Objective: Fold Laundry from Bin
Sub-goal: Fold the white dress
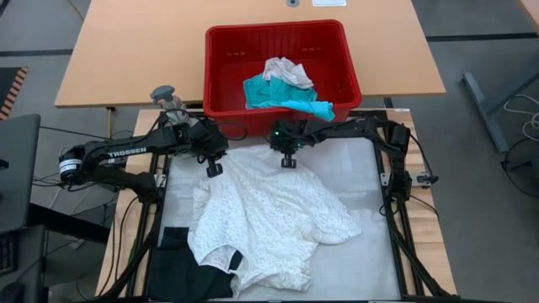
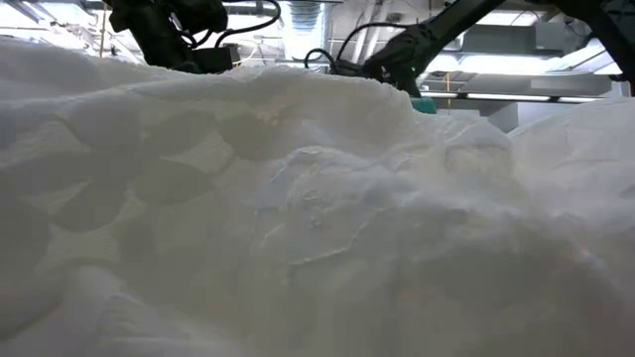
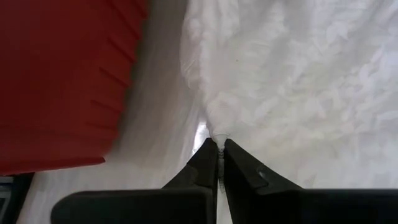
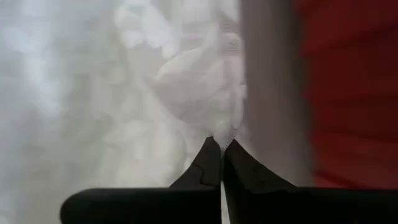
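A white lacy garment (image 1: 269,215) lies spread on the white table mat, filling the low view (image 2: 298,218). My left gripper (image 1: 214,169) is shut on its far left corner; my right gripper (image 1: 288,160) is shut on its far edge, near the red bin (image 1: 282,63). The bin holds a teal garment (image 1: 278,97) and a white one (image 1: 288,71). A black garment (image 1: 189,261) lies at the near left, partly under the white one. My left gripper pinches the white garment's far left corner (image 3: 217,129) between its two fingertips (image 3: 208,155), coming from above. The cloth fans out from the pinch and lies on the mat. My right gripper pinches the garment's far edge (image 4: 217,134) between its fingertips (image 4: 208,152), from above. The cloth spreads away from the pinch onto the mat.
The bin's near wall (image 3: 62,81) stands close beside both grippers, and also shows in the right wrist view (image 4: 354,93). A small grey knob-topped post (image 1: 166,97) stands at the far left. Black frame rails (image 1: 396,181) border the mat. Bare mat (image 1: 362,177) lies to the right.
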